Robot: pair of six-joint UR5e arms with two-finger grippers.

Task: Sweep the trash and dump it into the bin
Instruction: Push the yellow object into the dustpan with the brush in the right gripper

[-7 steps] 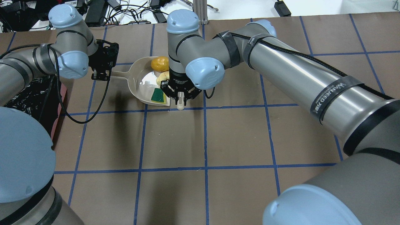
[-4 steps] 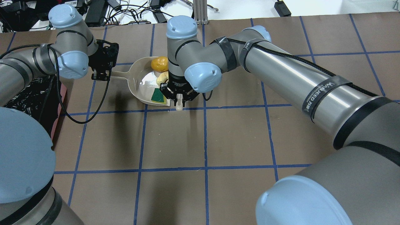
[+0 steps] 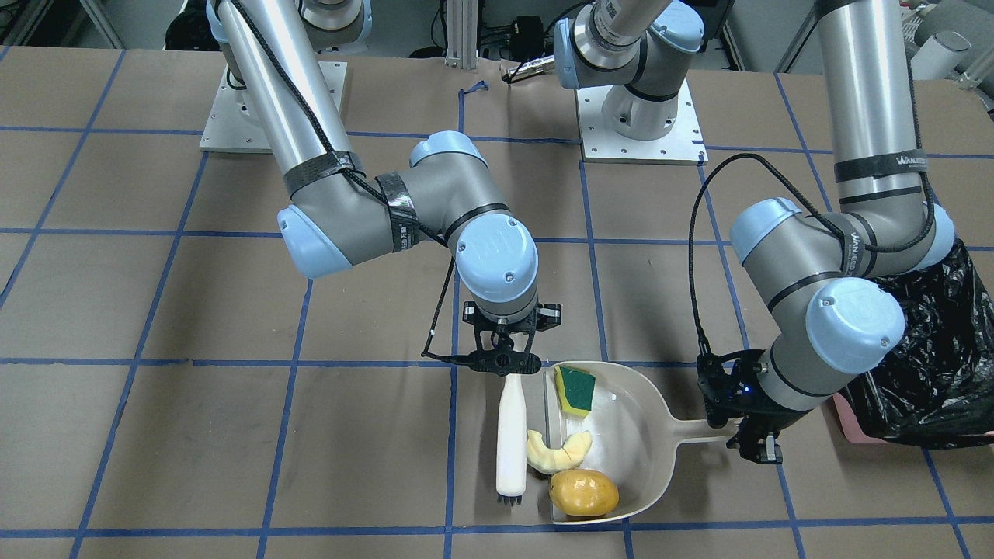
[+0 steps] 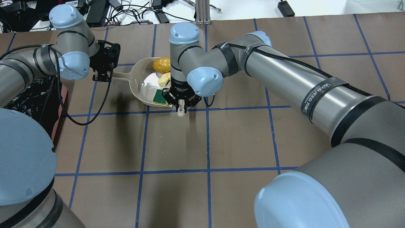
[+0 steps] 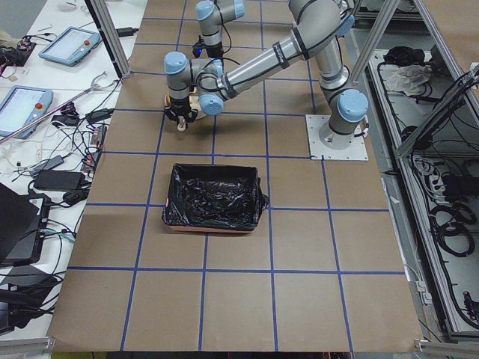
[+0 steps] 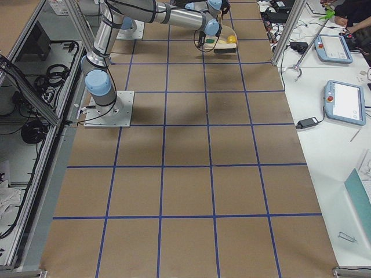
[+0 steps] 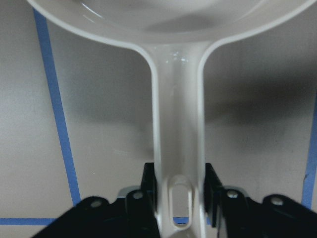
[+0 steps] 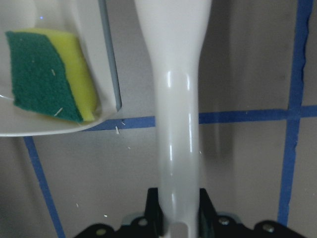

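Observation:
The beige dustpan point(image 3: 633, 435) lies flat on the table and holds the trash: a green-topped sponge piece point(image 3: 575, 390), a pale fruit slice point(image 3: 559, 453) lying across the pan's lip, and a yellow-brown lump point(image 3: 584, 492). My left gripper point(image 3: 745, 425) is shut on the dustpan's handle point(image 7: 177, 144). A white brush point(image 3: 511, 435) lies along the pan's open mouth, and my right gripper point(image 3: 503, 363) is shut on its handle point(image 8: 177, 129). The bin point(image 3: 932, 373), lined with a black bag, stands just beyond my left arm.
Brown paper with a blue tape grid covers the table point(image 4: 177, 145). Cables and power bricks point(image 4: 126, 12) lie past the far edge. In the left side view the bin point(image 5: 213, 196) sits about one grid square from the dustpan.
My right gripper has lowered the brush a little at the pan's mouth. The left gripper and dustpan have stayed put.

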